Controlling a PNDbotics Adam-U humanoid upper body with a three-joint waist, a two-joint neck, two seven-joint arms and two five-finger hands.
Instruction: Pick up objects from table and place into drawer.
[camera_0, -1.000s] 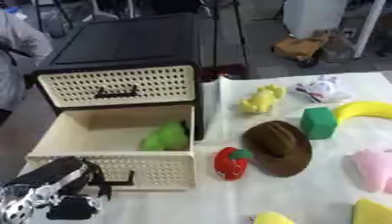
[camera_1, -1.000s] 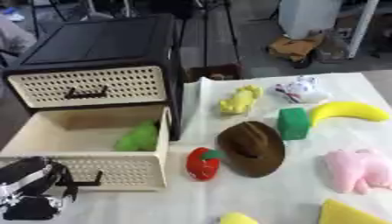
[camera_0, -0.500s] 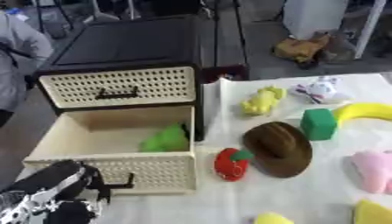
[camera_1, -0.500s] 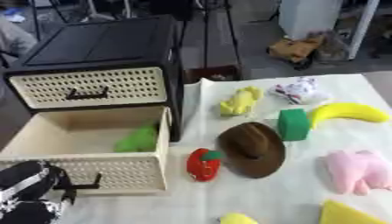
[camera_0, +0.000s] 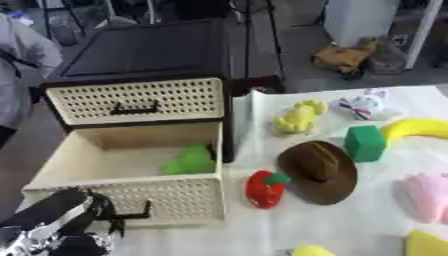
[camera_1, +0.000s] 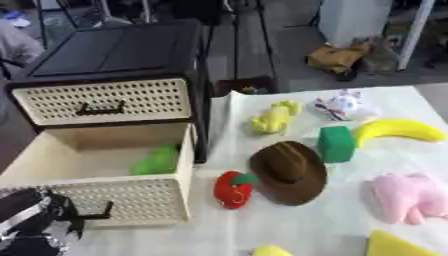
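Near left, the left hand (camera_0: 52, 230) has stayed at about the same height by the open drawer (camera_0: 131, 200), fingers unclear, seemingly empty; a green toy (camera_0: 188, 161) lies inside, so another pick follows.

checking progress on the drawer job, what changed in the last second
The left hand has moved only slightly in the lower left corner, near the open drawer front; whether it touches the handle is unclear. The green object inside, the red toy and brown hat stayed put.
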